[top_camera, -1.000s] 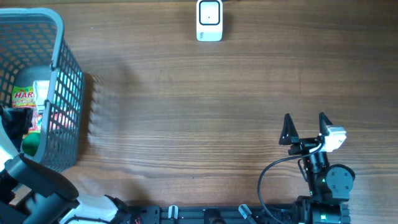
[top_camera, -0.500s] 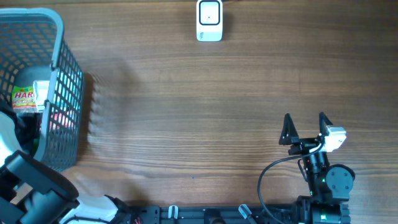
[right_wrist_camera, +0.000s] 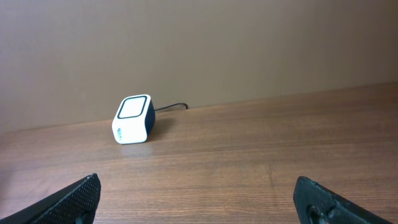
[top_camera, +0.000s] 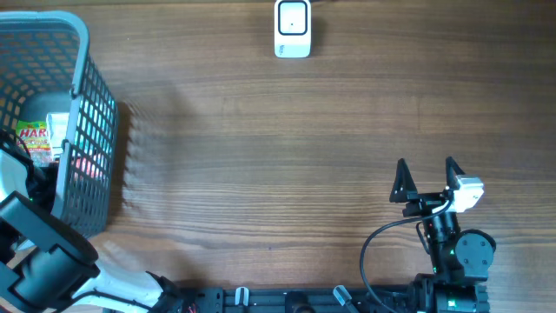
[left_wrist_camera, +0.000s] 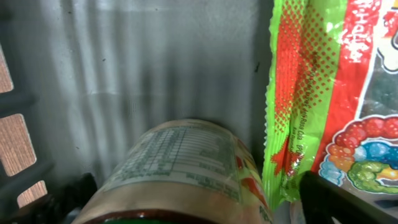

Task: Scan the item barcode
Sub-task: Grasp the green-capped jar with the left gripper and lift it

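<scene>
Left gripper (left_wrist_camera: 202, 200) down in basket (top_camera: 87, 113), jaws spread wide, gripping nothing, straddling jar (left_wrist_camera: 186, 168). Jar stands upright on basket floor.

We reckon jar is our item:
- rigid, bit of weight
- glossy curved label, probably slippery

We'd pinch across mid-body and keep label free for scanner (top_camera: 293, 28).

Candy bag (left_wrist_camera: 323, 93) just beside jar: soft, crinkly, easy to snag.

Right gripper (top_camera: 426, 165) spread open too, empty, well apart from basket.
</scene>
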